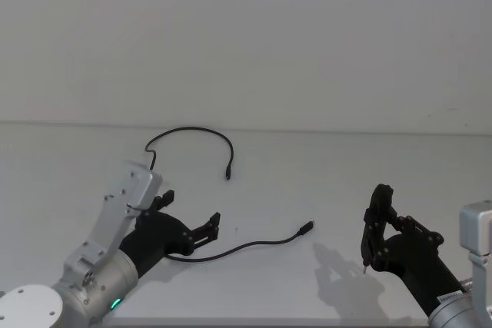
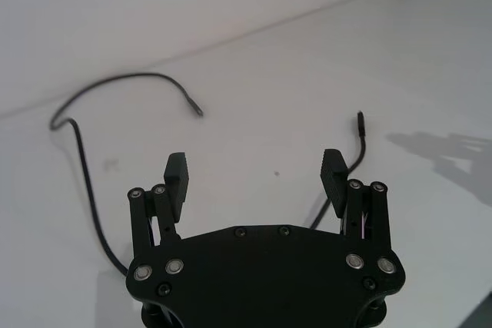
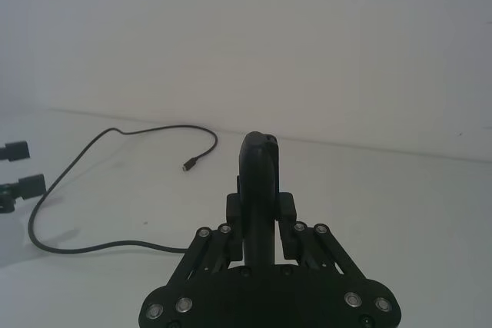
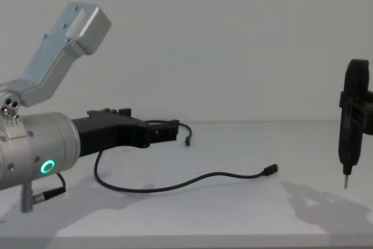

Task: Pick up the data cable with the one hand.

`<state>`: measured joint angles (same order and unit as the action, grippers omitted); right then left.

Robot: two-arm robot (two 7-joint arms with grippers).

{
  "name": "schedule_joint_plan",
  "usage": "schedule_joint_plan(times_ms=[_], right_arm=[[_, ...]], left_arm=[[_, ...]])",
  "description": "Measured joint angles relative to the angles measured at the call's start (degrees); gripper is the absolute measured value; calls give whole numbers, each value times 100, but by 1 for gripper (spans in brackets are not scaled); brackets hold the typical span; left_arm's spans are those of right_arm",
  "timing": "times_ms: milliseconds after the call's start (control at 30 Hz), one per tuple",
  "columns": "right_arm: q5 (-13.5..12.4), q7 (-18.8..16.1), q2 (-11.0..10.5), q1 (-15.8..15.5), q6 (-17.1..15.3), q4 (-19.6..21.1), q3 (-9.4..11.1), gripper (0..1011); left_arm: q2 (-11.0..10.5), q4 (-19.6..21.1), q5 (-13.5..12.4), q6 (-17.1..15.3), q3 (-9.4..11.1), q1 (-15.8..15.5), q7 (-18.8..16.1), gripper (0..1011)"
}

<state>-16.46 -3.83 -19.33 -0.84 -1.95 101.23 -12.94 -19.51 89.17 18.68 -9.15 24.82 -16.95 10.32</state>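
1. The white table (image 1: pixel 330 167) is bare all around the data cable (image 1: pixel 261 243). There is room to come down on it from above.
2. The cable lies flat in a big loose loop, and bare table shows inside the loop too.
3. The left gripper (image 1: pixel 191 211) hangs low over the near bend of the cable. Its two jaws are spread wide, with bare table between them.
4. The right gripper (image 1: pixel 374 230) is closed on a pen-like tool (image 4: pixel 354 97) that points down. It is well apart from the cable's near plug, with bare table between.
5. The wall (image 1: pixel 246 36) rises just behind the far bend and blocks the way from the back.
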Motion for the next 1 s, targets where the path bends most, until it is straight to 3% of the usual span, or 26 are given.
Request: schedule_joint_plan(times_ms=[367,1000], right_arm=[[0,0,0,0,0,0,0,269],[0,0,0,0,0,0,0,269]], left_arm=[[67,-166,132,-415,86,-196,353,1001],[24,-797,110,-517,369,-827,1298,1001]])
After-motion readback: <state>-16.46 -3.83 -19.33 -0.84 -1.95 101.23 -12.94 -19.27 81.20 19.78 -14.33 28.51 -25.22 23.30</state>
